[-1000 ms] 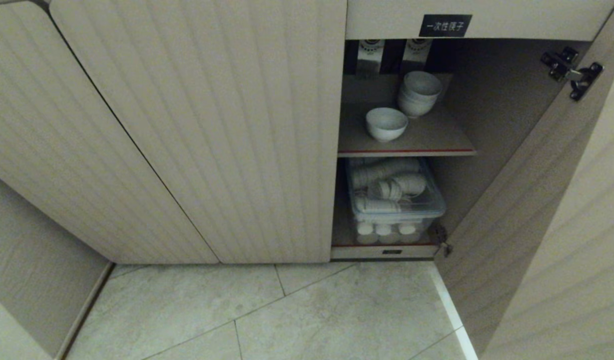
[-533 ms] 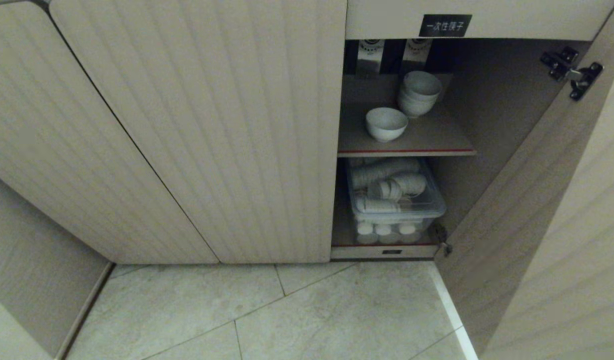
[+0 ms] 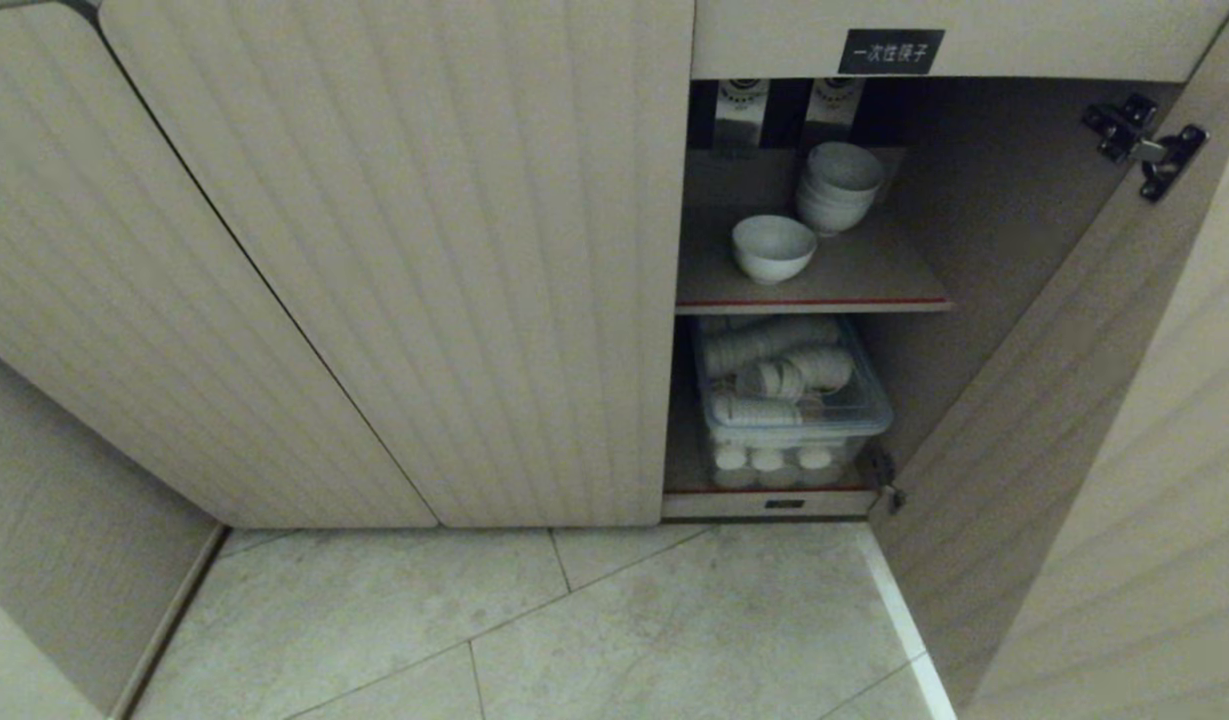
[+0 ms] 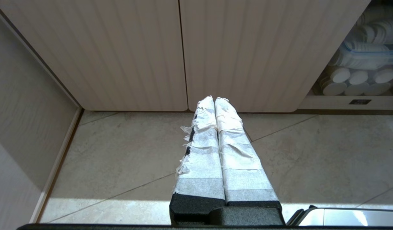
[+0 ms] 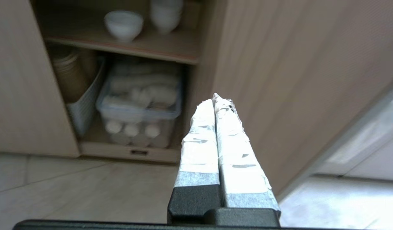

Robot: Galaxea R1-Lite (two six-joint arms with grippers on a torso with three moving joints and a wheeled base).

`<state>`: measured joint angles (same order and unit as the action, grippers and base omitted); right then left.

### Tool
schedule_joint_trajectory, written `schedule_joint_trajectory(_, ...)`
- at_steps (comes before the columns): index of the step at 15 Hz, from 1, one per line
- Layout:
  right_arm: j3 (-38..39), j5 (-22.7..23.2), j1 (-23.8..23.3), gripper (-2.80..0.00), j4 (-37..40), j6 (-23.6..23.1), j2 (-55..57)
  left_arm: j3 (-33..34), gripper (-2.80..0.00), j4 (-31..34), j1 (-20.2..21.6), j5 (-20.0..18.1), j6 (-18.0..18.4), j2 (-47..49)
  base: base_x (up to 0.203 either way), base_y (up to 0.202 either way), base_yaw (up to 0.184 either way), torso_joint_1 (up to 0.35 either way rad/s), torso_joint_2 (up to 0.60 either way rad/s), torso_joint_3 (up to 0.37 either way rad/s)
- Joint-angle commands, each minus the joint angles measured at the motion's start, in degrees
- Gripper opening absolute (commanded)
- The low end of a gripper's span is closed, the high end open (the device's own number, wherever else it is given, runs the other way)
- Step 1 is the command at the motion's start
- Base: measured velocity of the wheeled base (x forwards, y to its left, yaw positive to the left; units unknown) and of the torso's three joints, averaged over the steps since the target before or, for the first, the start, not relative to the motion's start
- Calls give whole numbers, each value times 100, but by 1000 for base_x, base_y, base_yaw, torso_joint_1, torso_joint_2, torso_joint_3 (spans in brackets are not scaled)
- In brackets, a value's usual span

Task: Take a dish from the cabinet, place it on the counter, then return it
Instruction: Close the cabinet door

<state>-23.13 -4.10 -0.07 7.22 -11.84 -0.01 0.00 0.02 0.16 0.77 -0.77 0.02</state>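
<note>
From the head, the cabinet [image 3: 394, 260] stands with its right door [image 3: 1074, 420] swung open. The dish [image 3: 773, 248] sits upright on the red-edged shelf [image 3: 874, 285], just in front of a stack of bowls [image 3: 839, 186]; a clear box [image 3: 794, 410] lies below. At the left wrist, the left hand [image 4: 214, 99] is pressed together, empty, above the floor [image 4: 126, 159]. At the right wrist, the right hand [image 5: 215, 99] is likewise closed and empty, facing the open compartment, well apart from the dish [image 5: 123, 25].

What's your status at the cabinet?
Both grippers, left and right, shut, empty. Single white bowl on upper shelf, untouched. Door open, path clear.
</note>
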Motion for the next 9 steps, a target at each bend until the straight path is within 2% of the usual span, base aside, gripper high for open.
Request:
schedule_joint_trajectory(1,-490,-179,-1,-280,237,-44,68,0,-280,-2,2,2,-2,-2,0,0,0,0,0,0)
schedule_joint_trajectory(4,-945,-537,-9,-280,190,-56,574,0,-280,-2,2,2,-2,-2,0,0,0,0,0,0)
schedule_joint_trajectory(7,-1444,-613,-30,-280,373,-78,886,0,-280,-2,2,2,-2,-2,0,0,0,0,0,0)
schedule_joint_trajectory(9,-1526,-612,-64,-280,437,-248,1125,0,-280,-2,2,2,-2,-2,0,0,0,0,0,0)
